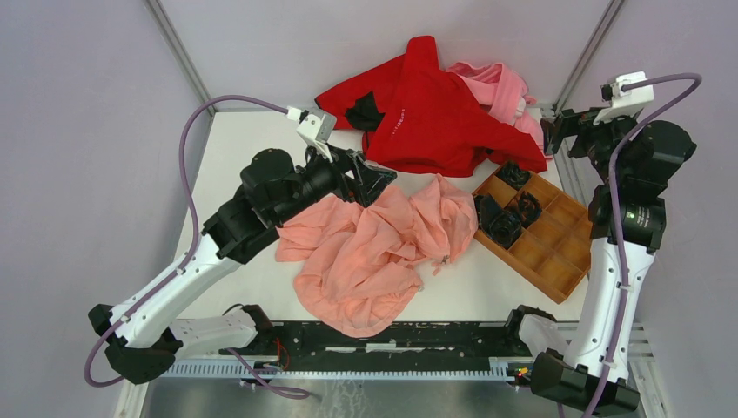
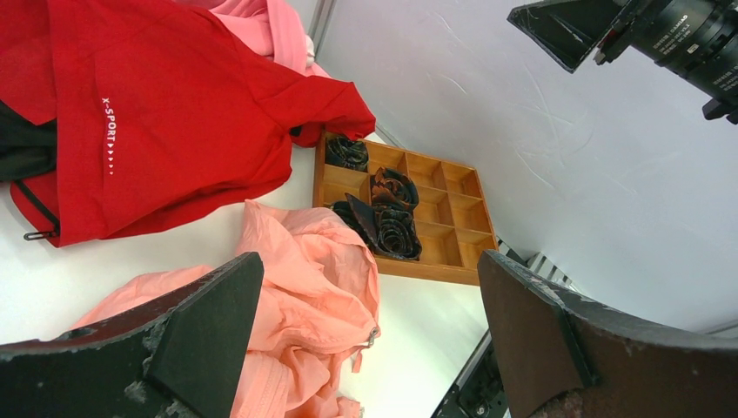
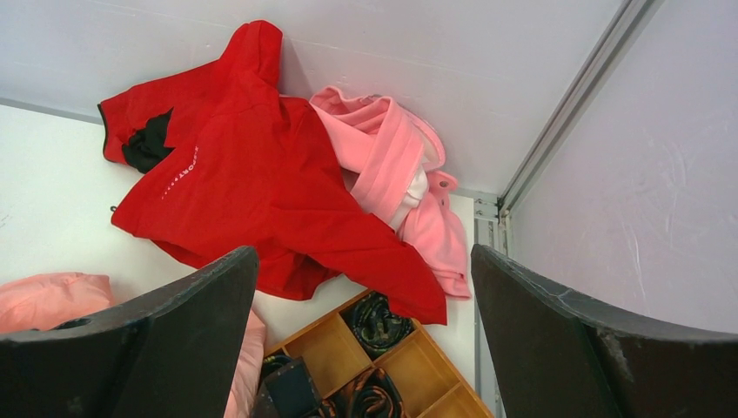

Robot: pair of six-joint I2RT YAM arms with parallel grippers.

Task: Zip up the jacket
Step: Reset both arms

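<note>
Jacket (image 1: 374,252): salmon-pink and crumpled in a heap in the middle of the white counter (image 1: 496,292), close to the front edge.
Metal bit (image 2: 372,334): small and grey, on the jacket's edge on the tray side.
Left arm (image 1: 261,196): reaches in from the left, over the jacket's back left part.
Left jaws: spread wide, with nothing in them. They are high above the jacket's back edge, and do not touch it.
Right arm (image 1: 622,218): stands tall at the right side.
Right jaws: spread wide, with nothing in them. They are up by the back right corner, well apart from the jacket.
Red top (image 1: 426,113): at the back, partly up the wall, with small white letters.
Pale pink top (image 1: 505,87): bunched in the back right corner, touching the red top.
Wooden tray (image 1: 557,252): just beside the jacket on the right, with many little boxes.
Dark rolls (image 1: 500,222): in a few of the tray's boxes nearest the jacket.
</note>
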